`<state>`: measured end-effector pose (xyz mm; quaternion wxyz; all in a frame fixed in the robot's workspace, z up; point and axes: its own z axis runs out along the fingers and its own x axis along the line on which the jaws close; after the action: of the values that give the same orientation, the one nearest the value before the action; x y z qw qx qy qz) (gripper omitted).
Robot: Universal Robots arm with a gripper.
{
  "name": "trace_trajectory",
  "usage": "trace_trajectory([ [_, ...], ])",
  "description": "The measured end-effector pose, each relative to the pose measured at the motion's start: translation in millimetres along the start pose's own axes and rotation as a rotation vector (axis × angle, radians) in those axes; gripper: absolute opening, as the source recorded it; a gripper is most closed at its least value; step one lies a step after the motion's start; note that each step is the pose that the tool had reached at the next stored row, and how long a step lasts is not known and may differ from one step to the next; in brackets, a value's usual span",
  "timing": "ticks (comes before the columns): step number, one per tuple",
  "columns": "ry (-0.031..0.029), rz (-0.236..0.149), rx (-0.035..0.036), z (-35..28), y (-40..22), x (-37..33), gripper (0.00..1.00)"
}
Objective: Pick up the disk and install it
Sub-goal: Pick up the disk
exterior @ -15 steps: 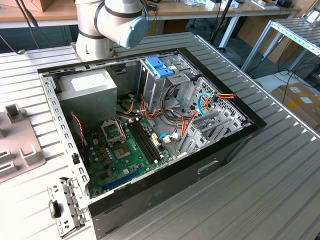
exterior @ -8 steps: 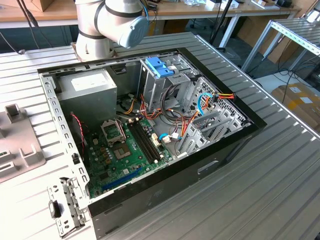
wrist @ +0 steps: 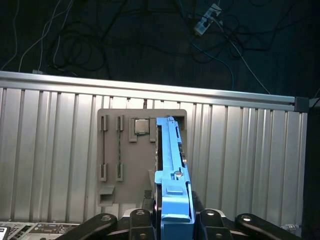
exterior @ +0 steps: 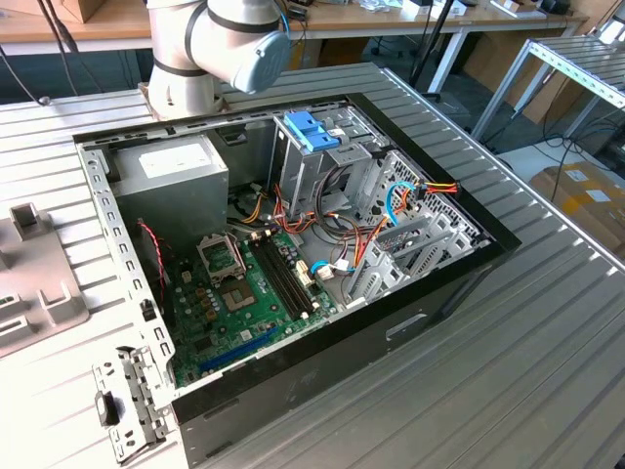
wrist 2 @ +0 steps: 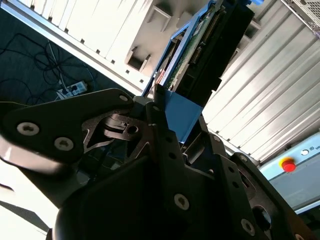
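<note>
Your hand (wrist: 172, 222) is clamped tight on the disk (wrist: 172, 170). In the first wrist view a black finger (wrist: 141, 220) presses in from each side of the blue tab end, and the drive is held edge-on, so its bright blue rail runs straight away from the camera. In the second wrist view the hand (wrist 2: 182, 132) shows its dark linkages up close. The blue tab is pinched between the fingers, and the disk (wrist 2: 200, 45) stretches off beyond them, dark body and green board edge showing. Just past the disk in the first wrist view, a grey slotted holder plate (wrist: 120, 150) lies flat on the ribbed metal counter (wrist: 50, 150). The drive hangs clear of that plate. Beyond the counter's edge there is dark floor, loose cables (wrist: 100, 45) and a power strip (wrist: 204, 22). In the exterior view the open computer case (exterior: 342, 342) sits on the counter, green motherboard (exterior: 244, 293) facing up. Farther in are the grey metal box (exterior: 171, 171) with its white label and a paler blue latch (exterior: 312, 130) atop the drive cage. The arm (exterior: 220, 44) stands behind the case at the far end.
</note>
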<state>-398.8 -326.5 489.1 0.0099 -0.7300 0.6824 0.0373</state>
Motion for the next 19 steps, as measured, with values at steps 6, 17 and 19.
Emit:
trace_trajectory([
  [6, 0.0026, 0.000, -0.0004, 5.3, -10.6, 1.4, 0.37],
  [17, 0.0246, 0.001, -0.0017, 16.7, -30.9, 3.5, 0.37],
  [19, 0.0262, 0.001, -0.0019, 19.0, -33.7, 3.9, 0.37],
])
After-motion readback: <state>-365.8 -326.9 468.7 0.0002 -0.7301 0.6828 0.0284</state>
